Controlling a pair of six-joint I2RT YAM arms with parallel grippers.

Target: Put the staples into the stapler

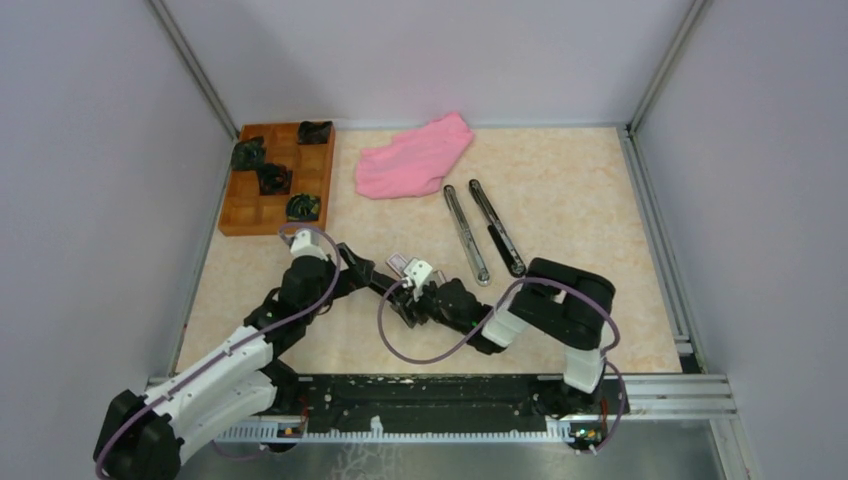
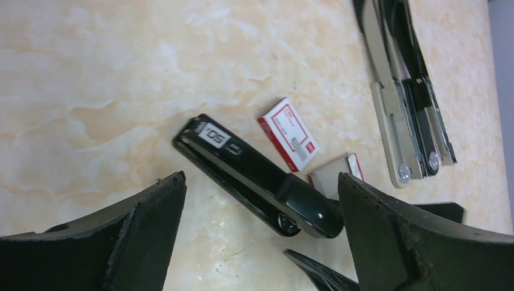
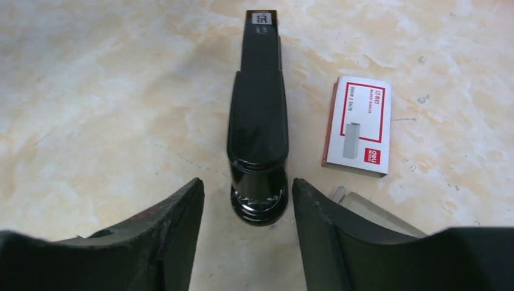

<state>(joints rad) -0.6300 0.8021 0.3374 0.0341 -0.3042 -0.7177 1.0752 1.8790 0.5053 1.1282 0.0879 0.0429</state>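
Two claws, both spread: my right gripper point(image 3: 247, 185) straddles the rear of the glossy black stapler point(image 3: 257, 121), and my left gripper point(image 2: 262, 177) hangs above. I see the flat silvery-grey staples point(image 3: 370, 212) at its four o'clock.

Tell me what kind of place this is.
Probably a robot lab test cell: aluminium framing and plain walls enclose a marbled tabletop, a left arm and right arm are mounted at its edge, plus props like a pink cloth.
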